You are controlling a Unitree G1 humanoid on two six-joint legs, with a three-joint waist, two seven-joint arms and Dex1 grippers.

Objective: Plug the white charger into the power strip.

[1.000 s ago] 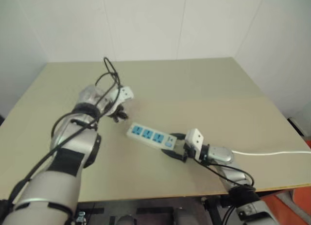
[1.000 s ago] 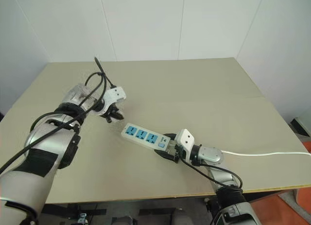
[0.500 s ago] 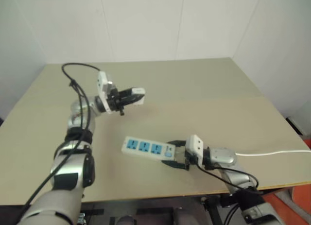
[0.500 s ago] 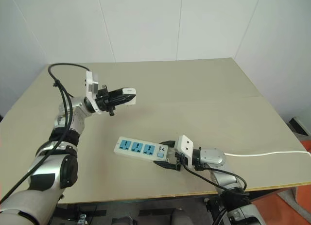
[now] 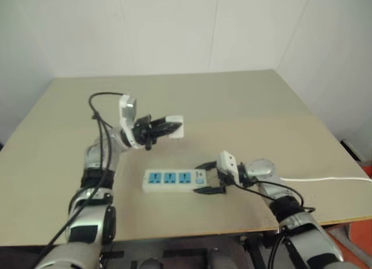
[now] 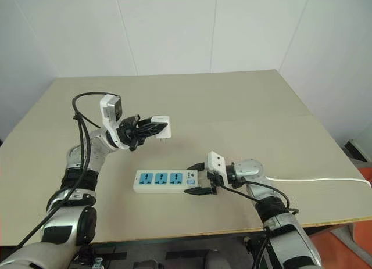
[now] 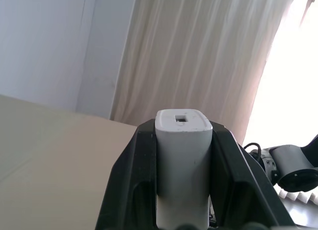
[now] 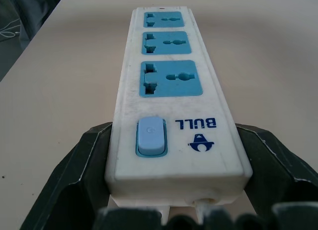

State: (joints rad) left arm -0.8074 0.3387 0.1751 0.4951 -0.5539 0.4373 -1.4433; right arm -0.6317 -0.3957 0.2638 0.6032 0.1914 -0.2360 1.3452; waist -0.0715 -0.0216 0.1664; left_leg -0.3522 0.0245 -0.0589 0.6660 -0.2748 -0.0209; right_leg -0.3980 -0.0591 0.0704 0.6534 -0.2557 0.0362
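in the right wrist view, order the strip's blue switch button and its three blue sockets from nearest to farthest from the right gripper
1. Small blue switch button, at the white power strip's end between the right gripper's black fingers.
2. Adjacent blue socket.
3. Middle blue socket.
4. Far-end blue socket.

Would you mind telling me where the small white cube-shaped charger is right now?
In the right eye view, the small white cube-shaped charger is held above the table in the left gripper, left of centre, above and behind the long white power strip.
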